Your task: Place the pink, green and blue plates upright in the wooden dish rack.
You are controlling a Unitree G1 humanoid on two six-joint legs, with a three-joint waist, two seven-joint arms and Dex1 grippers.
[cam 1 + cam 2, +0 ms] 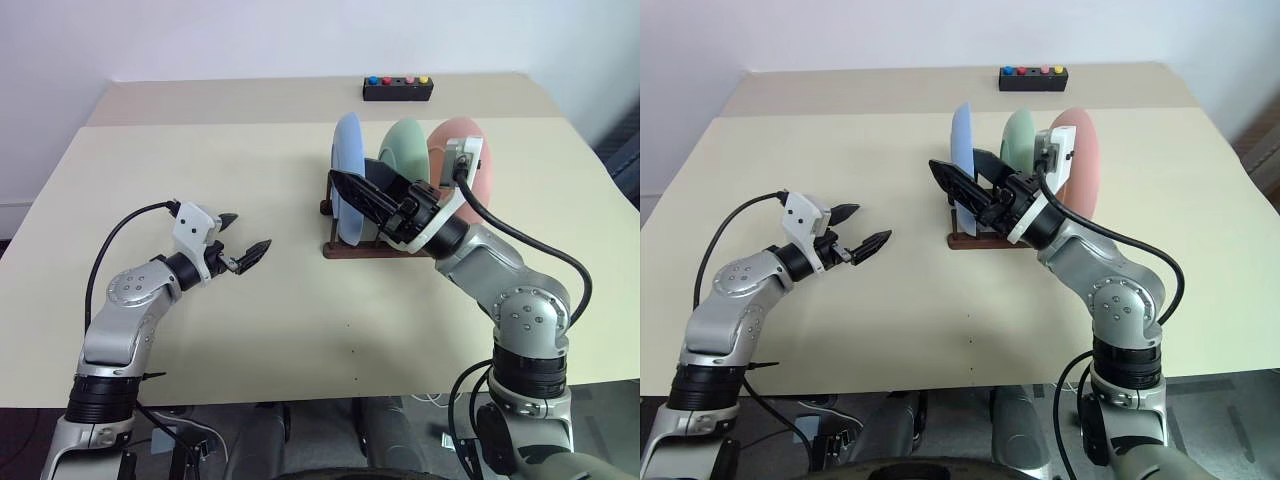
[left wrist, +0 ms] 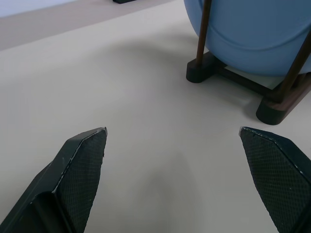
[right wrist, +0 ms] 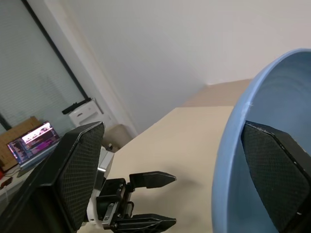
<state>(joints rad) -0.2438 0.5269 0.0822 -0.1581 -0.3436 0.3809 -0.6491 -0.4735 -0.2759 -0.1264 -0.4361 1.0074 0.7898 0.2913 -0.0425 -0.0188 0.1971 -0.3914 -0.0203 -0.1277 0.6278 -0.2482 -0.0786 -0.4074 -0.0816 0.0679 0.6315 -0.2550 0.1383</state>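
Our jaws stand wide on both sides: the left gripper (image 1: 245,234) hovers over bare table (image 1: 200,160), and the right gripper (image 1: 962,177) straddles the blue plate's (image 1: 347,165) rim without clamping it. We see blue, green plate (image 1: 404,150) and pink plate (image 1: 470,155) upright in the rack (image 1: 350,250).

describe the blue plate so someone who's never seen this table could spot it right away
On the beige table, look for the small dark wooden dish rack near the middle. Three plates stand upright in it. The blue plate is the one at the robot's left end, beside the green plate, with the pink plate at the far end.
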